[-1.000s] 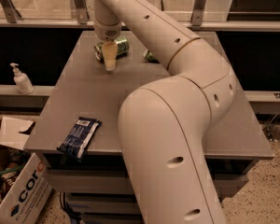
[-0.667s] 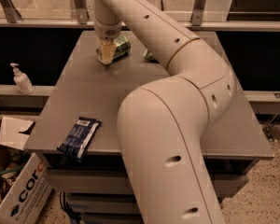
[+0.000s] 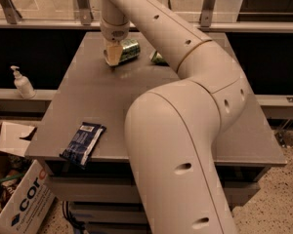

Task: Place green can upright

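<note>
The green can [image 3: 129, 49] lies on its side at the far left part of the grey table [image 3: 136, 87], its silver end toward the left. My gripper [image 3: 112, 55] reaches down from the long white arm and sits right at the can's left end, touching or almost touching it. Part of the can is hidden behind the gripper.
A flat green snack bag [image 3: 157, 58] lies just right of the can, half hidden by the arm. A dark blue snack packet [image 3: 83, 143] lies at the near left table edge. A pump bottle [image 3: 22, 83] and a cardboard box [image 3: 19, 201] stand to the left of the table. My arm [image 3: 185, 145] covers the table's middle right.
The gripper has shifted only slightly at the can's left end. The can still lies on its side but has shifted slightly to the right.
</note>
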### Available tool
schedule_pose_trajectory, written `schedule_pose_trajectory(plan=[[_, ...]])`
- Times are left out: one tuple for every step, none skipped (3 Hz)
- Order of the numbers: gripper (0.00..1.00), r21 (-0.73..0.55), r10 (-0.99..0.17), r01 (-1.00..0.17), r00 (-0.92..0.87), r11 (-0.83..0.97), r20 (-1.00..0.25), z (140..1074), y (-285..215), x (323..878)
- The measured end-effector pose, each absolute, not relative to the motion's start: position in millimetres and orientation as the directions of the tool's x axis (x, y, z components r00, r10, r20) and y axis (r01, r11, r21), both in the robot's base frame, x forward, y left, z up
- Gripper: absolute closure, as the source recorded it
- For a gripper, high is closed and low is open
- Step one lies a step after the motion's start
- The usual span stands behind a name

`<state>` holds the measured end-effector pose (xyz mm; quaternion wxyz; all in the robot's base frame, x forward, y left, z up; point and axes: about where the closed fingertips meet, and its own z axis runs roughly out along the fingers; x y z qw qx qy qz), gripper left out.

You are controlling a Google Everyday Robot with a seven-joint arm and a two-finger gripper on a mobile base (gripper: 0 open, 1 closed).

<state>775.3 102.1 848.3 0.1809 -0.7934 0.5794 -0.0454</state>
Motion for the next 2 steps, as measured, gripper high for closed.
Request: schedule_pose_trajectory(plan=[[1.00,-0.340,-0.937,-0.905,0.318,-0.255,-0.145,851,96,773],[1.00,-0.356,-0.930,-0.903,0.318,-0.238,-0.184,864,93,768]])
